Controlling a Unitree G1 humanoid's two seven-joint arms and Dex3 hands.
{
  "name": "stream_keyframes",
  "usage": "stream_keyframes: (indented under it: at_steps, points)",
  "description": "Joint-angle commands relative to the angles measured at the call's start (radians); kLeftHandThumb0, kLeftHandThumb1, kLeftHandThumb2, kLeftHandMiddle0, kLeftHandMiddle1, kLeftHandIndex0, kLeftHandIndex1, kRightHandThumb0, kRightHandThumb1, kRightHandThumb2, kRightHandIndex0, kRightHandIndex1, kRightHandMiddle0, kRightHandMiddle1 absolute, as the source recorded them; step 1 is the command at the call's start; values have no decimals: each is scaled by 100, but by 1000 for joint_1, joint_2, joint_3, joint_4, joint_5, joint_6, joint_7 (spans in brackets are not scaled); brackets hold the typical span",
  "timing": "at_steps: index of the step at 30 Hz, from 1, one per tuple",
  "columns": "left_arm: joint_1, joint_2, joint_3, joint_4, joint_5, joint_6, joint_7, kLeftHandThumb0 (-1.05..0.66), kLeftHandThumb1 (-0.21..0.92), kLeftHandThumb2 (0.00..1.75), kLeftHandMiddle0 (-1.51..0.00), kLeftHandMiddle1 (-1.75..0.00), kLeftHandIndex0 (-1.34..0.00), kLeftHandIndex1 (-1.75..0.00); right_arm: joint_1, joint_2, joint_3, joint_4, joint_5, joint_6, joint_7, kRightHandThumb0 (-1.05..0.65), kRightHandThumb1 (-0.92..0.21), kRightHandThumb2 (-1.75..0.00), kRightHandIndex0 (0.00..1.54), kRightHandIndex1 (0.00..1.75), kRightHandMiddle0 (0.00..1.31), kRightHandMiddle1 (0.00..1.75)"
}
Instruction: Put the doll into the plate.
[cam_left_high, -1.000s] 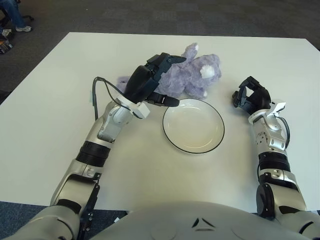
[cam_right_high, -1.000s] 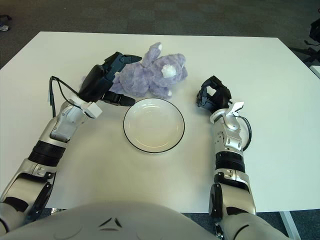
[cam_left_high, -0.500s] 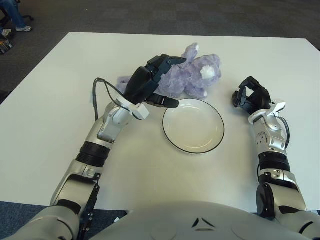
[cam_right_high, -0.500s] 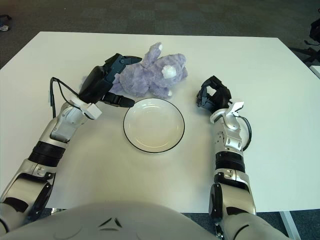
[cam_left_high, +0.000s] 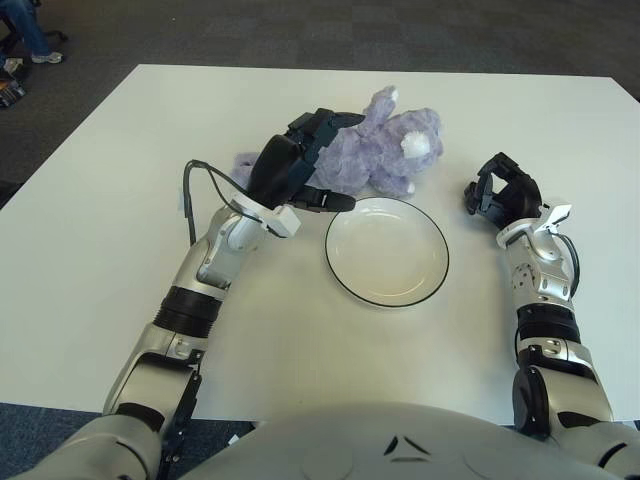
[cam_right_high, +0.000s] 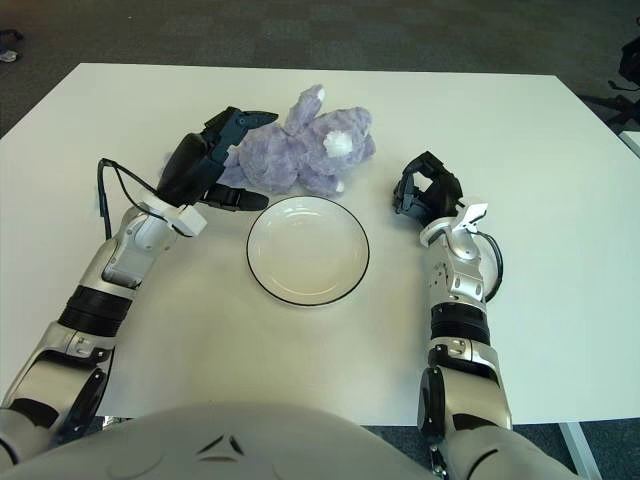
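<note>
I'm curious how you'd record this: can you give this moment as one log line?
left hand: open, beside plush bunny | right hand: idle | plate: empty

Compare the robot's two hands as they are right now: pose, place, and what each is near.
The left hand is spread open against the purple doll's left side; the right hand is curled, holds nothing, and is nowhere near the doll. The left hand sits behind-left of the plate; the right sits off to its right. Both are dark, three-fingered, over the white table.

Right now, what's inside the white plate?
Nothing: the plate is bare white inside its dark rim. The purple doll lies behind it on the table, the left hand open at its near side. The right hand sits to the plate's right.
</note>
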Motion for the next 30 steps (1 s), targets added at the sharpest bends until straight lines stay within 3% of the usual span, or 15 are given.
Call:
stream_keyframes:
  at_steps: [1, 9, 14, 30]
  points:
    - [-1, -4, 5, -26, 69, 98, 13, -77, 88, 28, -36, -72, 0, -79, 39, 15, 3, 33, -2, 37, -2, -48, -34, -129, 121, 175, 60, 175]
    - [-5, 12, -17, -71, 207, 282, -10, -70, 76, 39, -31, -60, 0, -62, 41, 13, 2, 35, -1, 36, 2, -48, -34, -128, 120, 175, 60, 175]
    - [-20, 26, -35, -57, 271, 352, -2, -70, 69, 46, -29, -51, 0, -53, 40, 12, 1, 36, 0, 38, 5, -48, -34, -129, 120, 175, 60, 175]
    - [-129, 53, -93, 106, 335, 452, 14, -70, 54, 58, -22, -48, 0, -37, 44, 14, 1, 23, -1, 49, -3, -48, -34, -129, 120, 175, 60, 175]
